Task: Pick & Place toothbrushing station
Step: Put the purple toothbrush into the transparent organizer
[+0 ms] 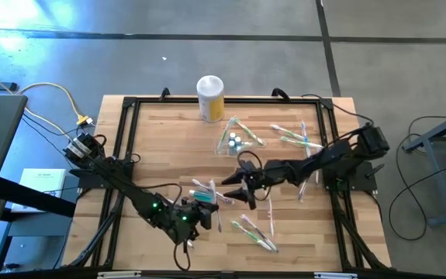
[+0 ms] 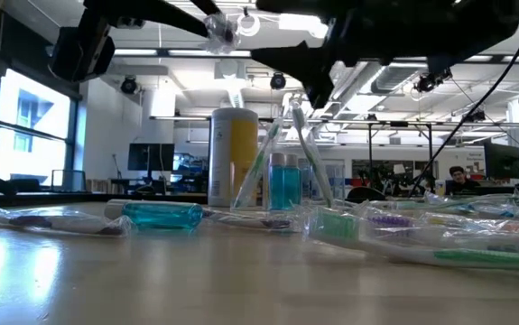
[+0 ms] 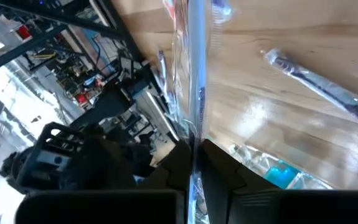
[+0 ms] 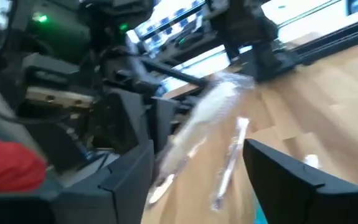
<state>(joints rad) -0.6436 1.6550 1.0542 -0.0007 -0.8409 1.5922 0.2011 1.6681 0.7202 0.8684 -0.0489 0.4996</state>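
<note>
The clear boxy plastic station (image 1: 235,138) stands on the pale wood table (image 1: 160,147) just beside the yellow white-lidded canister (image 1: 210,98), holding small blue bottles. Nearer the front, the left gripper (image 1: 205,208) is clamped on a crinkly clear-wrapped toothbrush (image 3: 197,93). The right gripper (image 1: 235,191) hovers just beside it, fingers spread and holding nothing.

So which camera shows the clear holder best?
The low view: the holder stands upright, with blue bottles and toothbrushes inside, beside the yellow canister. The high view shows it small, from above. Neither wrist view shows it whole.
</note>
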